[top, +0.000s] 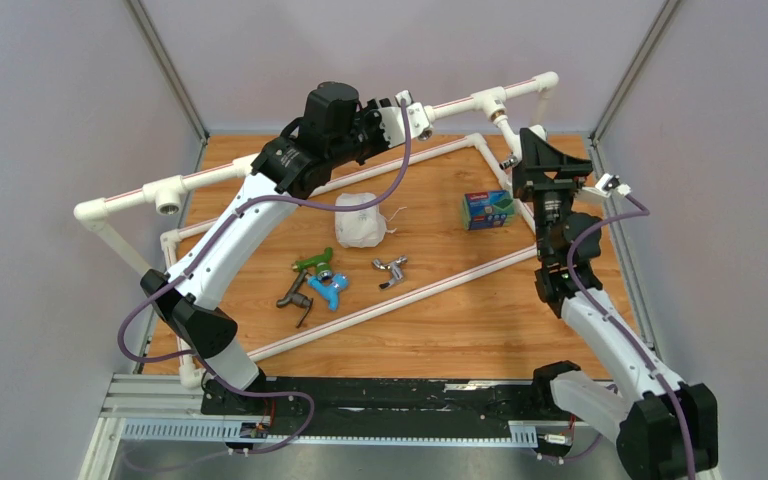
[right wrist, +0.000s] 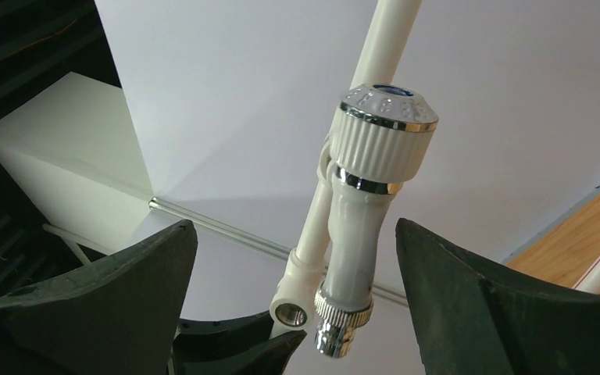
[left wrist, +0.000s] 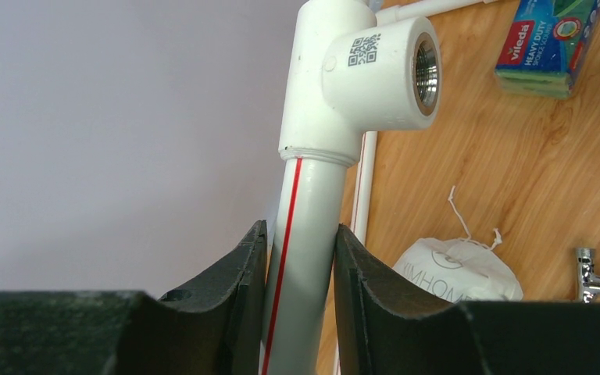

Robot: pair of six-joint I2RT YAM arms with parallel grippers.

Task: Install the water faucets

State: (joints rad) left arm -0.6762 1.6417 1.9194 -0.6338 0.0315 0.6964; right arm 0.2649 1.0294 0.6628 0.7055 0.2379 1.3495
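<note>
Left gripper [left wrist: 301,244] is pinched on the upper rail of the pipe frame [top: 210,177]. Inside the frame are laid the dark grey faucet [top: 295,297], green faucet [top: 312,262], blue faucet [top: 330,290] and chrome faucet [top: 390,268]. At the frame's right rear corner, the white faucet [right wrist: 363,219] is flanked by the right gripper [right wrist: 297,250] — fingers spread, untouched.

Looks like a robot lab test cell to me: plain grey panel walls [top: 40,120] boxing in a wooden table [top: 460,330], with an aluminium rail [top: 150,400] along its near edge.
</note>
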